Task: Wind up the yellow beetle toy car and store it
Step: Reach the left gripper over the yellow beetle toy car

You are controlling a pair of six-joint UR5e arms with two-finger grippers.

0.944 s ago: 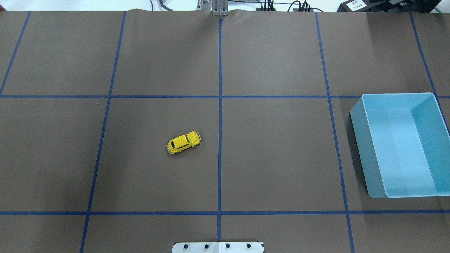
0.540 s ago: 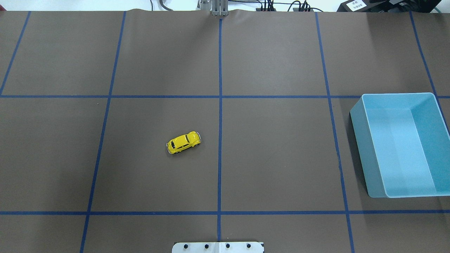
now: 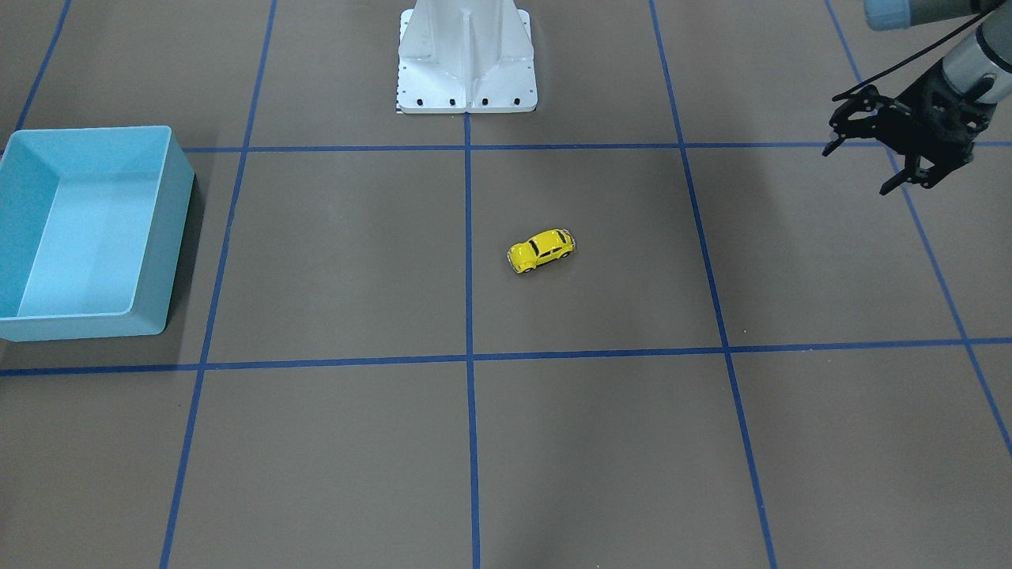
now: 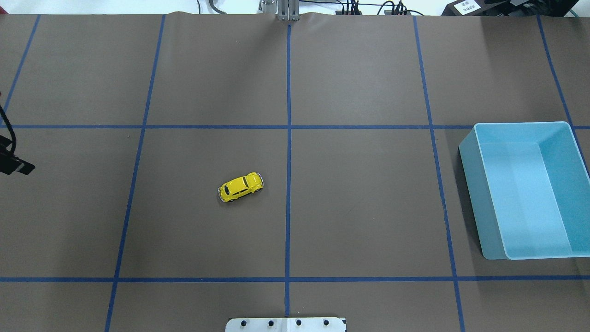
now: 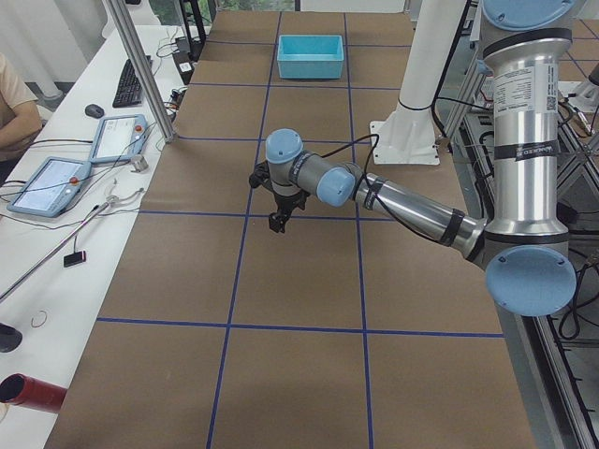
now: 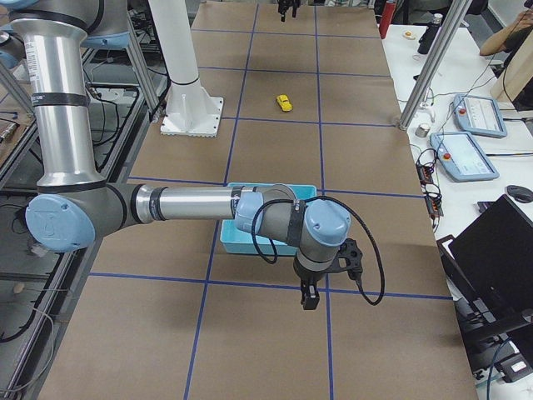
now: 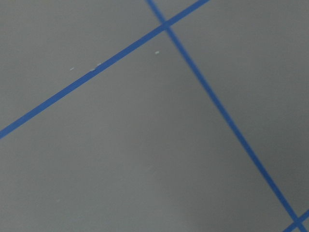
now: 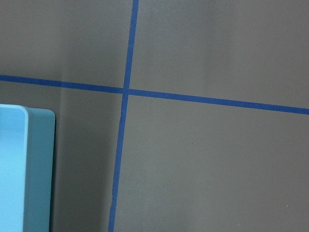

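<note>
Table [image 4: 368, 207]: one yellow car [image 4: 240, 186], one bin [image 4: 470, 193]; left gripper [image 3: 855, 171] spread empty, right gripper [image 6: 308, 297] open and empty.

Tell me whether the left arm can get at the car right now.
Probably yes. The car stands by itself on the table, and the left gripper hovers off to one side, jaws open, nothing between them.

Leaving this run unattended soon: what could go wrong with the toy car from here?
1. The yellow beetle toy car stands free on its wheels, tiny and rounded; the open left gripper could nudge it rolling rather than grip it.
2. The light blue bin sits far across the table, so a long carry or hand-over might drop the car.
</note>
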